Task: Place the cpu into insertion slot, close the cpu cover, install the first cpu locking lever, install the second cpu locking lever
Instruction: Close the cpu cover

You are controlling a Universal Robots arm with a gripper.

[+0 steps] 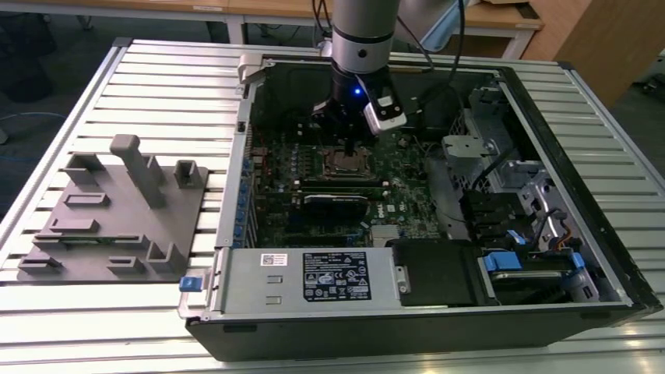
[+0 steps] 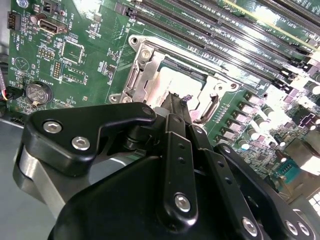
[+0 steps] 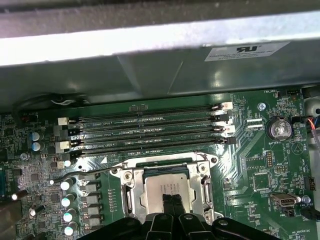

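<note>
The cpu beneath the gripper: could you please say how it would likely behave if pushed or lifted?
The cpu looks like a thin metal-topped plate, so probably stiff and light. Its smooth silvery top may be slippery under the gripper. Lying flat in the insertion slot, it seems unlikely to roll or tip.

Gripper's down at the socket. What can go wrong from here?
1. The gripper tips are shut, on or just above the cpu top; contact is unclear. A hard push might shift or scuff it.
2. A thin lever looks unlatched, reaching out past the cpu cover, so the cover may not be held down.
3. Capacitors stand close beside the socket; sideways drift could clip them.
</note>
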